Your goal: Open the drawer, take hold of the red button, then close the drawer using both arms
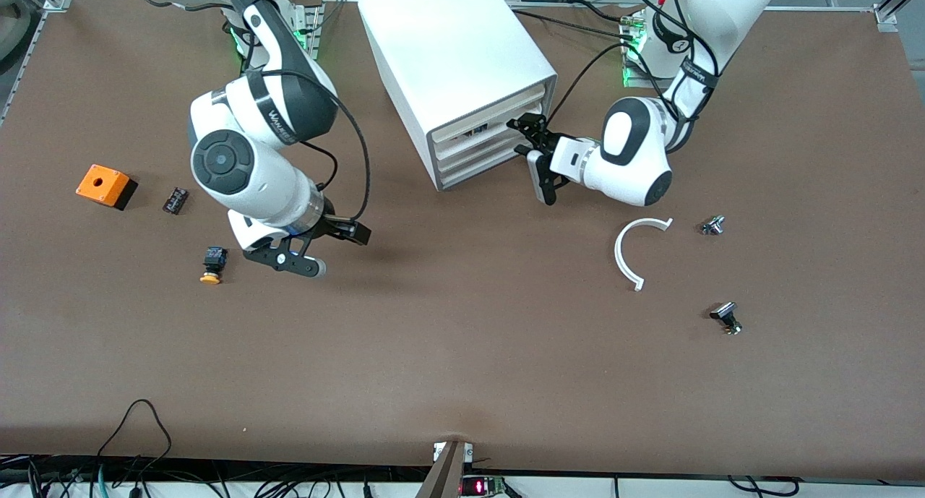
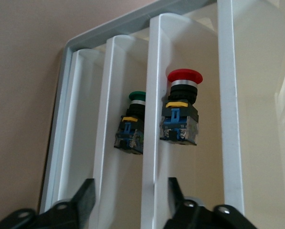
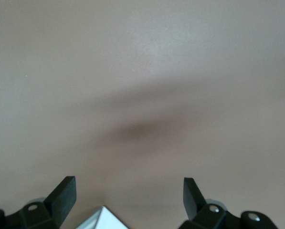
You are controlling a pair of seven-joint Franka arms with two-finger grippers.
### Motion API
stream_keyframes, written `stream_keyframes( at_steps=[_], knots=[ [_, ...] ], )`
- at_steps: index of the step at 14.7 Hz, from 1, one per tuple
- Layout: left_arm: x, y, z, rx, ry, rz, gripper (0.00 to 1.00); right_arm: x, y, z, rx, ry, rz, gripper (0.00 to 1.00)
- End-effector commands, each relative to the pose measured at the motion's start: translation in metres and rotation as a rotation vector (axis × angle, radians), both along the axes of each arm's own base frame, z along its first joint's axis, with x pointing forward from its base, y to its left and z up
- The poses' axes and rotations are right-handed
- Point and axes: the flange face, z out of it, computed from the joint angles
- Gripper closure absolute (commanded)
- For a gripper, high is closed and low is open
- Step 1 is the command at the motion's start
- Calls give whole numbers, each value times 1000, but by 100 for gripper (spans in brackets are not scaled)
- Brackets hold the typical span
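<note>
The white cabinet [image 1: 455, 50] stands at the robots' edge of the table, its three drawers facing the left arm's end. The middle drawer [image 1: 473, 151] sits about flush in it. My left gripper [image 1: 526, 136] is open right in front of the drawer fronts. In the left wrist view the open left gripper [image 2: 129, 195] faces white drawer walls. The button [image 2: 183, 117], red cap and black-and-blue body, stands between two of them. My right gripper [image 1: 321, 249] is open and empty over bare table, apart from the cabinet; it also shows in the right wrist view [image 3: 128, 193].
A green-capped button [image 2: 131, 123] stands in the slot beside the red one. An orange box [image 1: 103, 185], a small black part [image 1: 175, 199] and an orange-yellow-capped button [image 1: 211, 264] lie toward the right arm's end. A white curved piece [image 1: 660, 224] and two small metal parts [image 1: 712, 225] [image 1: 726, 317] lie toward the left arm's end.
</note>
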Motion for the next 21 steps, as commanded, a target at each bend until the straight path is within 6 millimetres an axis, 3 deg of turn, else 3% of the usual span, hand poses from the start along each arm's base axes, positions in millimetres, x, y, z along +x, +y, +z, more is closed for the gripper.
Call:
stream_keyframes(
  at_steps=[1, 2, 3, 5, 8, 12, 18, 21],
  knots=[
    [-13, -10, -8, -35, -37, 2, 35, -2, 21, -1, 8, -6, -83, 1],
    [-14, -11, -8, -37, -38, 0, 39, 0, 25, -2, 10, -6, -115, 1],
    [-14, -11, -8, -38, -40, -2, 51, -3, 39, -1, 11, -10, -139, 1],
    [-15, -12, -8, -60, -65, -36, 100, -1, 60, 4, 25, -23, -222, 1],
    [-12, -11, -7, -71, -78, -42, 100, -5, 95, 5, 31, -29, -360, 1],
    [-2, -5, -2, -71, -88, -20, 100, -11, 113, 9, 36, -26, -463, 1],
    [54, 30, 12, -63, -165, 35, 100, -11, 132, 16, 58, -19, -628, 1],
    [85, 52, 7, -46, -204, 34, 100, -16, 145, 24, 84, -23, -710, 1]
  ],
)
